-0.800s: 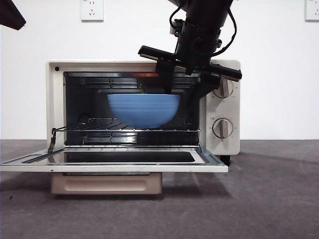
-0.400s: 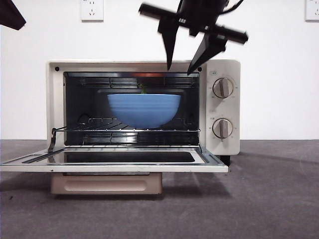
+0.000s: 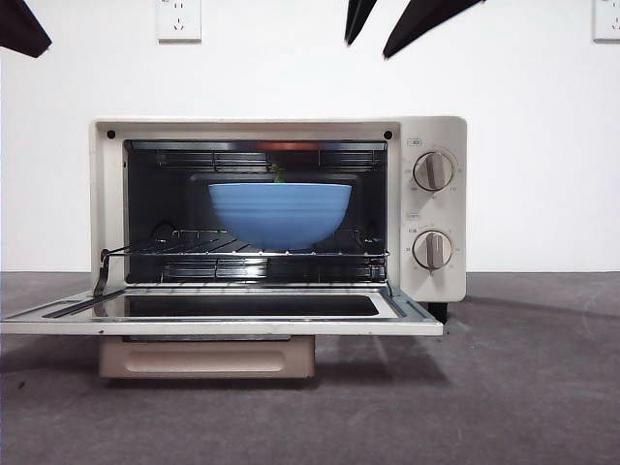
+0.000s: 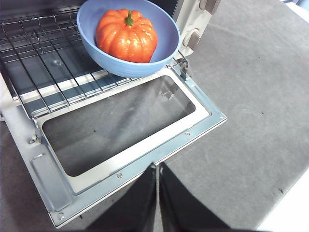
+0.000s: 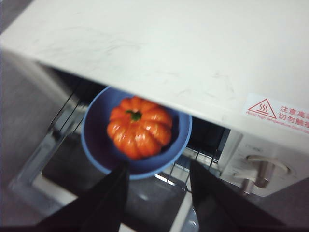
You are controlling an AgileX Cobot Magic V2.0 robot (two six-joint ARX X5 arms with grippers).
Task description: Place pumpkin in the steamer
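The orange pumpkin (image 4: 126, 36) with its green stem lies in a ribbed blue bowl (image 4: 164, 29), which stands on the wire rack inside the steamer (image 3: 436, 136). The steamer's door (image 3: 223, 318) is folded down flat. In the front view only the pumpkin's stem (image 3: 278, 175) shows above the bowl (image 3: 280, 213). My right gripper (image 3: 368, 48) hangs open and empty above the steamer's top, looking down on the pumpkin (image 5: 140, 126) in the bowl (image 5: 96, 145). My left gripper (image 4: 155, 168) is shut and empty, held above the front edge of the open door (image 4: 203, 113).
The steamer's two knobs (image 3: 433, 171) sit on its right panel. The steamer's flat cream top (image 5: 169, 48) lies under the right gripper. The left arm shows as a black tip (image 3: 19, 27) at the top left corner. Grey table (image 3: 523, 387) surrounds the steamer.
The right gripper has risen from in front of the steamer's opening to the picture's top edge, open and empty. The bowl with the pumpkin stays on the rack.
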